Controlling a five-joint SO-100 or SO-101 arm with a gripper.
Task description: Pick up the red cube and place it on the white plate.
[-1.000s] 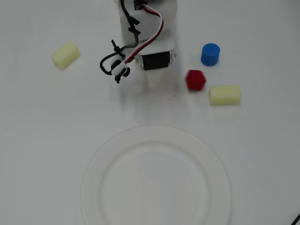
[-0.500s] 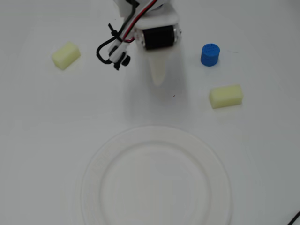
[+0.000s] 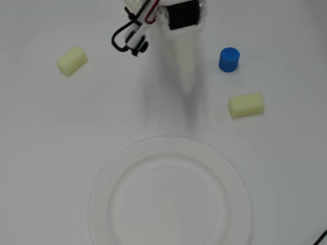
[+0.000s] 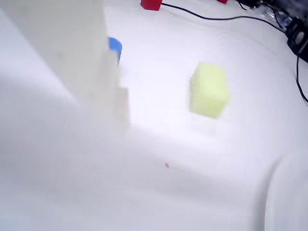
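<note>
White table (image 3: 46,132): bare and evenly lit; it carries everything below.
Plate (image 3: 102,178): low centre in the overhead view, empty. Its rim is only a pale arc in the wrist view's lower right corner.
Gripper (image 3: 186,81): enters from the top edge of the overhead view. One pale finger points down the picture toward the plate and is blurred. The second finger is not made out, so opening and contents cannot be told from either view.
Right block (image 3: 246,104): yellow, to the right of the fingertip, long axis across the picture.
Left block (image 3: 71,60): yellow, well apart on the far left.
Cylinder (image 3: 229,59): blue, upright, just right of the finger and above the right block.
Cube: not visible anywhere in the overhead view. A red thing (image 4: 151,4) sits at the wrist view's top edge where a black cable (image 4: 216,18) starts; whether it is the cube cannot be told.
Deciding relation: cube's bearing from the gripper is unconfirmed. If the cube is gripped, the plate lies straight ahead of the fingertip, down the overhead view; if not, it must first be found.
</note>
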